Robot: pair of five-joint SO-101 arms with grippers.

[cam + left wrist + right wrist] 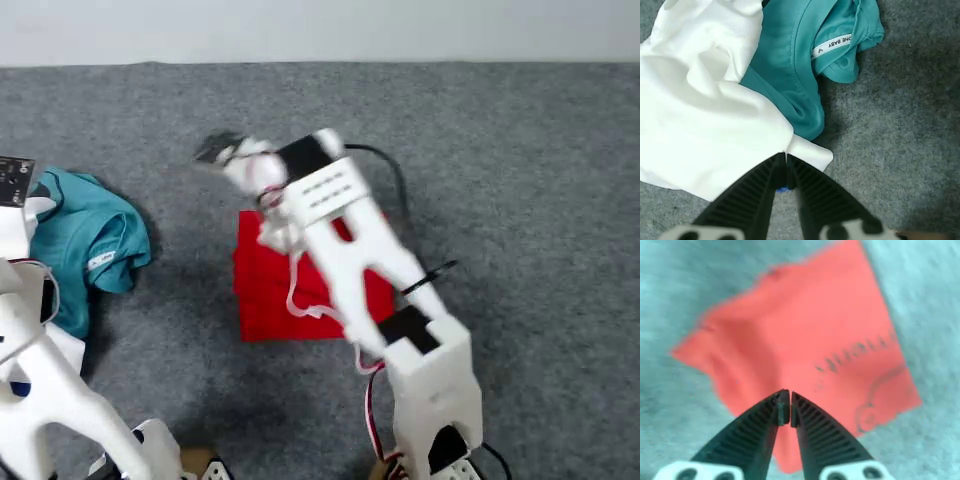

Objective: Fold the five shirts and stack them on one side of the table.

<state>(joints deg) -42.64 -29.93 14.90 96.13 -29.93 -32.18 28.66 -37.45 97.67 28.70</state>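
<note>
On the grey counter [520,200], a folded red shirt [265,285] lies in the middle beneath the right pincer [785,407], clenched on nothing, while the left pincer [785,165], likewise clenched, hovers over the crumpled white shirt [700,115] and teal shirt [790,55] at left, probably next for folding.

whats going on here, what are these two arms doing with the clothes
Two robot arms are working on shirts at a grey table. The right gripper, shut, hangs over a red shirt that lies flat in a folded-looking rectangle mid-table. The left gripper, also shut, sits at the edge of a white shirt bunched against a crumpled teal shirt on the left side. Those two are not folded yet.
</note>
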